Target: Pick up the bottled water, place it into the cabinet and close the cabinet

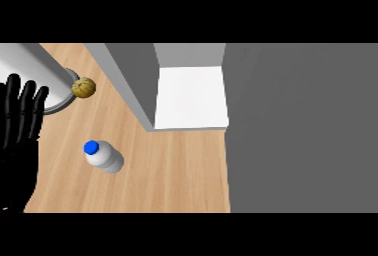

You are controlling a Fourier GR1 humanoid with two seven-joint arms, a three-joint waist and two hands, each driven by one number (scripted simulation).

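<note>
Bottle: upright on counter, untouched; left hand resting, fingers straight, holding nothing; risk: toppling if nudged sideways before cabinet

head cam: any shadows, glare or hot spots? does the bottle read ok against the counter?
Head view: lighting is flat, with no glare and no strong cast shadows; the white cabinet interior is the brightest patch, near blown out. Head view: the bottled water with its blue cap stands out cleanly on the wooden counter. Head view: the left hand is a black shape with no surface detail at the left edge.
</note>
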